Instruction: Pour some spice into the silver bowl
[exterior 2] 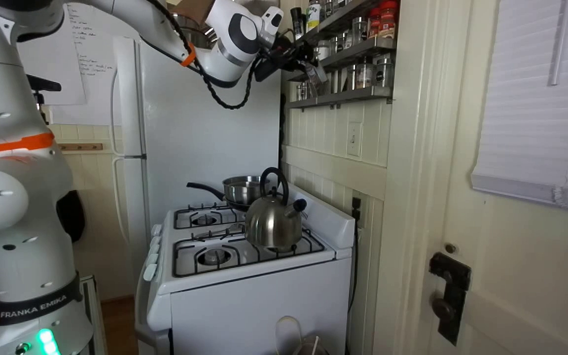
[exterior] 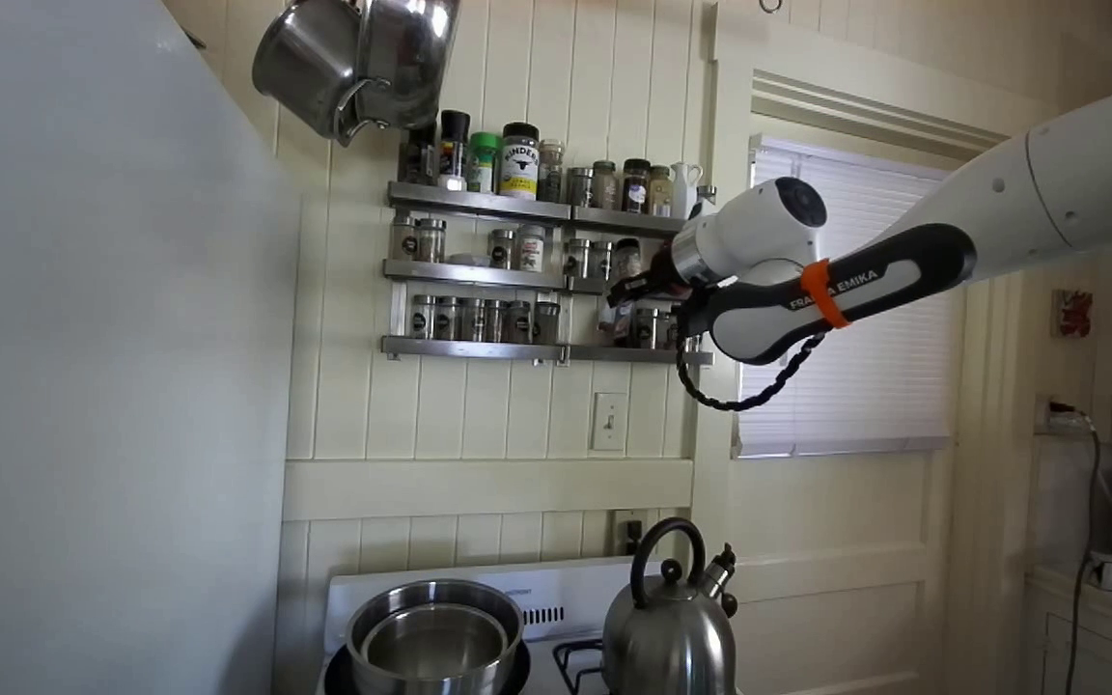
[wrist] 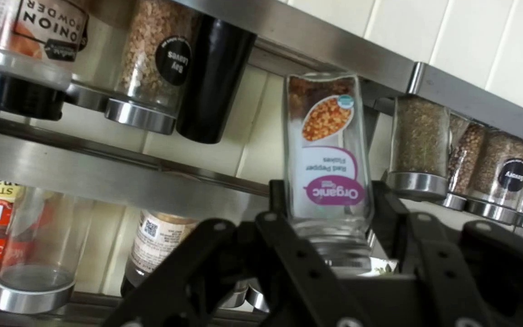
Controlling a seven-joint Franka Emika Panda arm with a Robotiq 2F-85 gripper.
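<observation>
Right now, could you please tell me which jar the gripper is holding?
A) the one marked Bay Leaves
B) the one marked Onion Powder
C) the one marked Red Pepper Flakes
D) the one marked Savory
C, because in the wrist view the gripper has its two fingers closed on either side of the clear jar marked Red Pepper Flakes.

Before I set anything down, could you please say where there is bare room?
On the stove, the front burner between the knobs and the kettle looks bare. The back is crowded by the kettle and silver bowl. The spice shelves are crowded too, the gripper holding the red pepper flakes jar there.
</observation>
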